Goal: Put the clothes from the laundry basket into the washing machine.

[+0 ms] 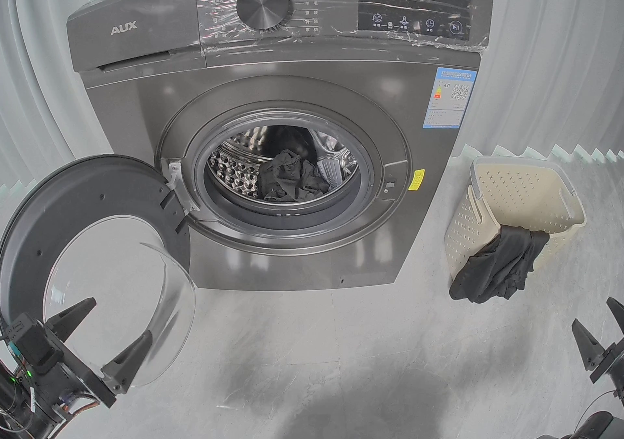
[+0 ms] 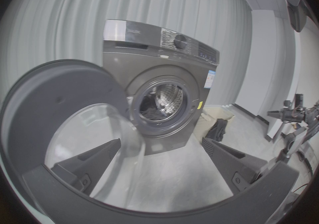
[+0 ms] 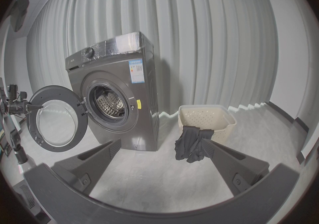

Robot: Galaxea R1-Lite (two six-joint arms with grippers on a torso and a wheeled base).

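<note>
A pale pleated curtain (image 1: 559,37) hangs behind the whole scene; a white wall meets it in the far corner; the floor (image 1: 364,343) is smooth grey stone-look tile, flat and likely slick under cloth. A grey front-loading washing machine (image 1: 273,82) stands against the curtain; its round door (image 1: 84,199) swings fully open to the robot's left, leaving the drum mouth clear; dark clothes (image 1: 286,177) already lie heaped inside the drum. To the machine's right, just beside it on the floor, sits a cream perforated laundry basket (image 1: 465,226). A dark garment (image 1: 500,265) drapes over the basket's near rim, half inside, with its lower folds hanging down the outside wall towards the floor. It looks light, limp and thin; it should bunch easily and trail when lifted; the thick fold at the rim seems the safest place to pinch. The left gripper (image 1: 120,317) hovers low in front of the open door, jaws spread wide, holding nothing; the right gripper (image 1: 593,313) hovers near the basket, short of the garment, also spread wide and empty.
</note>
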